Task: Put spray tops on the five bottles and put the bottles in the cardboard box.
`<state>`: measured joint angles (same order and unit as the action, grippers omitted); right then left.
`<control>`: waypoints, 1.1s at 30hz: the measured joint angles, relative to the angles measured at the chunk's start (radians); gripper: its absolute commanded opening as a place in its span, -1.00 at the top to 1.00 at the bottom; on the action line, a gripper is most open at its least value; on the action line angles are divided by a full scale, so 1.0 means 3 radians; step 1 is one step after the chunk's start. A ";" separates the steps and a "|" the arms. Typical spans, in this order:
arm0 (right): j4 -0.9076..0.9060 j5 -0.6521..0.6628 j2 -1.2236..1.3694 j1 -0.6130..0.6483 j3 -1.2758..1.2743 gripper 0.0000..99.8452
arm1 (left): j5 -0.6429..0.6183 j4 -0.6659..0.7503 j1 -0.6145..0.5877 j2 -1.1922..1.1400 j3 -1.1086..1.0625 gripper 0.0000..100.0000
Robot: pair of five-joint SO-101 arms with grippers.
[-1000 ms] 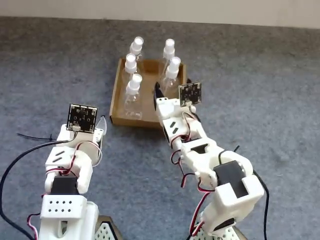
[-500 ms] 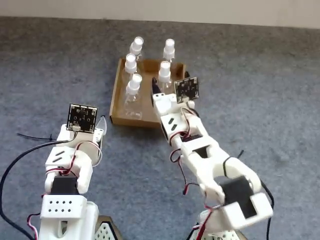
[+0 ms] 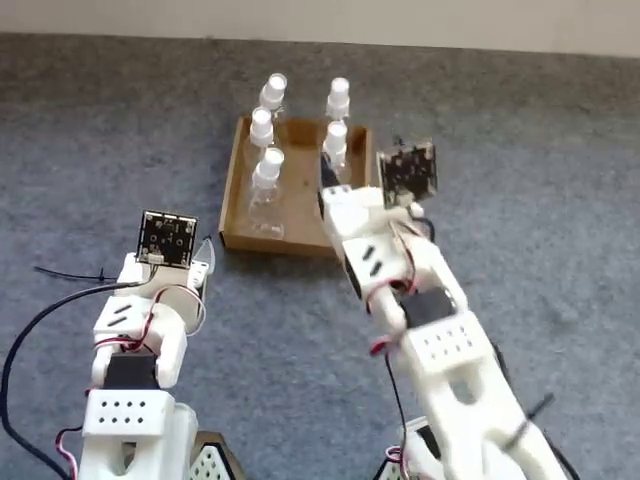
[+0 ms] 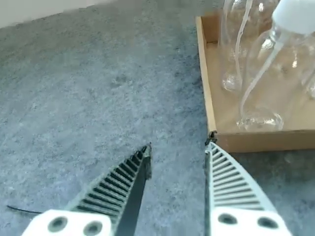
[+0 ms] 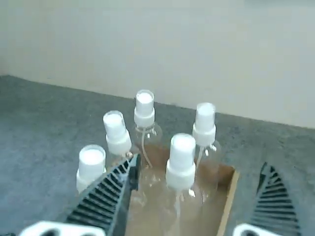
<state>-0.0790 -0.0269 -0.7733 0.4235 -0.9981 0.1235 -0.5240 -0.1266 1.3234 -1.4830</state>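
Observation:
Five clear bottles with white spray tops stand upright in the cardboard box [image 3: 232, 205]: two at its far end [image 3: 272, 93] [image 3: 338, 98], two in the middle [image 3: 262, 127] [image 3: 335, 140], one nearer [image 3: 268, 168]. My right gripper [image 3: 330, 180] [image 5: 199, 166] hangs open and wide above the box's right side, with the right-hand middle bottle [image 5: 181, 158] standing free between its fingers. My left gripper [image 3: 203, 255] [image 4: 178, 146] is open and holds nothing, low over the carpet by the box's near left corner [image 4: 211, 135].
Grey carpet covers the floor around the box [image 5: 227, 189]. A pale wall [image 5: 197, 49] rises behind it. A black cable [image 3: 60, 275] lies on the carpet left of the left arm.
The right arm rose with its jaws wide. The left arm has barely moved.

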 measured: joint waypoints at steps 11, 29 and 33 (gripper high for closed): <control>-0.1647 0.0036 -0.2245 -0.0010 -0.1294 0.95 | 0.0000 0.0245 -0.0041 0.0000 -0.0026 0.67; -0.2276 0.0762 -0.3498 -0.0169 -0.2235 0.98 | 0.0000 0.0138 -0.0644 0.0000 -0.0245 0.66; -0.2475 0.0762 -0.3503 -0.0419 -0.2235 0.98 | 0.0000 0.0133 -0.0644 0.0000 -0.0481 0.66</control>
<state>-0.8216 0.2018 -1.8243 0.2977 -1.6686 0.1235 -0.4841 -0.3199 1.3234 -1.6272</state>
